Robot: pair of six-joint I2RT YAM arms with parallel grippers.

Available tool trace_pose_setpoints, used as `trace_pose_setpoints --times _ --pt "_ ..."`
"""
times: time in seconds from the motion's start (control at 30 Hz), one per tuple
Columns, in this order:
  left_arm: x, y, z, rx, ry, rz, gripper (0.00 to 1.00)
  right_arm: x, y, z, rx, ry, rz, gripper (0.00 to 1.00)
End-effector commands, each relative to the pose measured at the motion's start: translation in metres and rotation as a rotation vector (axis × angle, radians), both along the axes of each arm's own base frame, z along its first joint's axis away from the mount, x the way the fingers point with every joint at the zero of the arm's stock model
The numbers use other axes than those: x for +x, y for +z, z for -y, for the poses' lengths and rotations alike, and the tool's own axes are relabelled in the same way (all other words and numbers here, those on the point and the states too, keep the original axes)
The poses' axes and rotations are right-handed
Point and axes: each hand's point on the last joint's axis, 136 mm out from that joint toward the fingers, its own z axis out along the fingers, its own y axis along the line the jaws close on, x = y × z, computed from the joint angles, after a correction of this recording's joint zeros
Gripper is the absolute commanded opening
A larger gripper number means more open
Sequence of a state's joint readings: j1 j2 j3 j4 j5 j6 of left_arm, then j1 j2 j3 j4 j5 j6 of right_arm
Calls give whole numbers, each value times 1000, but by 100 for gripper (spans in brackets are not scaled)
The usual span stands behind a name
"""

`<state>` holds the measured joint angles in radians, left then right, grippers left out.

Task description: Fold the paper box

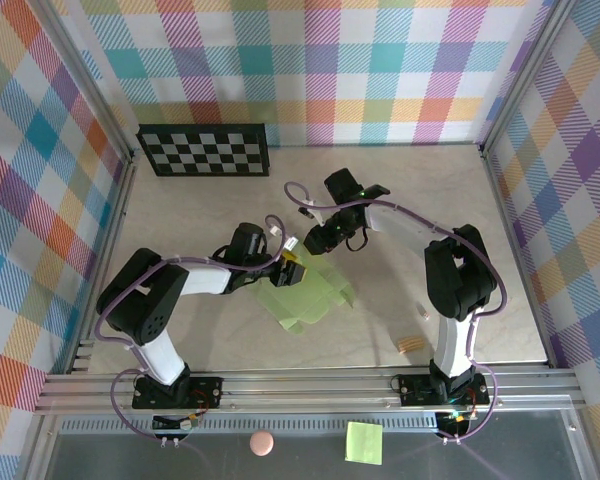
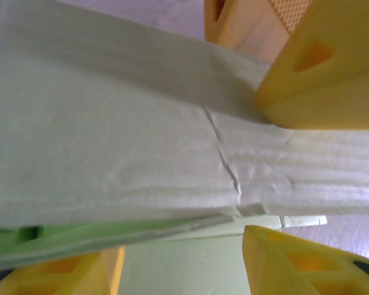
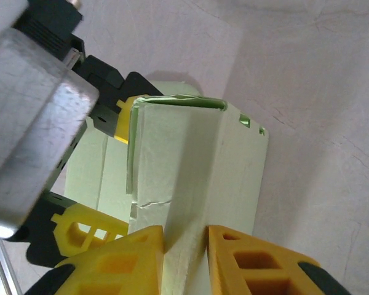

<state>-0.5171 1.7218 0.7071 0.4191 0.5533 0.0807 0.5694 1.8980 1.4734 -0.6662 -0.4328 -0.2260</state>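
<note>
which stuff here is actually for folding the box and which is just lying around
For the job: paper box, left gripper, right gripper.
Lying about: checkerboard, green sticky note, pink round thing, small tan piece.

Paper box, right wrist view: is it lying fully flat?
No, part of the paper box is folded up and passes between the fingers of the right gripper.

The left tool and right tool crowded the paper box's far edge; the worktop right of it lay open.
</note>
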Motion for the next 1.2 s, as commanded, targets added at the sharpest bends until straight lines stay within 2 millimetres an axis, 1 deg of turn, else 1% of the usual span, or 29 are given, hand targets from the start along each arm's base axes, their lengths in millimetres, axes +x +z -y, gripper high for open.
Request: trace_pose_setpoints --times 0.0,0.13,0.23,0.37,0.47,0.6,0.73,0.8,0.87,0.97,1.03,1.17 --pt "4 7 12 -9 -32 47 53 -12 -17 -2 -12 47 -50 25" --pt "4 15 3 11 1 94 53 -5 -18 5 -25 22 -38 22" --pt "0 21 -6 23 32 125 52 -2 -16 8 -21 16 -31 22" --pt "-1 38 -22 51 75 203 53 -1 -15 10 -23 23 -31 22" --pt "-1 53 -29 109 50 275 53 0 -15 11 -24 26 -29 22" --pt "3 75 -31 123 -11 355 54 1 -14 13 -26 24 -26 22" --pt "20 94 -41 239 -26 448 54 2 -13 13 -23 23 -23 22" --pt "25 94 -49 315 -58 480 54 2 -12 12 -21 24 -24 22" --pt "28 89 -56 367 -113 500 54 3 -12 12 -20 26 -23 22" --pt "32 80 -63 384 -167 446 56 4 -11 11 -20 27 -20 23" --pt "31 72 -63 383 -215 407 56 5 -11 11 -21 25 -21 23" --pt "36 53 -57 378 -267 404 58 5 -10 9 -13 32 -28 23"
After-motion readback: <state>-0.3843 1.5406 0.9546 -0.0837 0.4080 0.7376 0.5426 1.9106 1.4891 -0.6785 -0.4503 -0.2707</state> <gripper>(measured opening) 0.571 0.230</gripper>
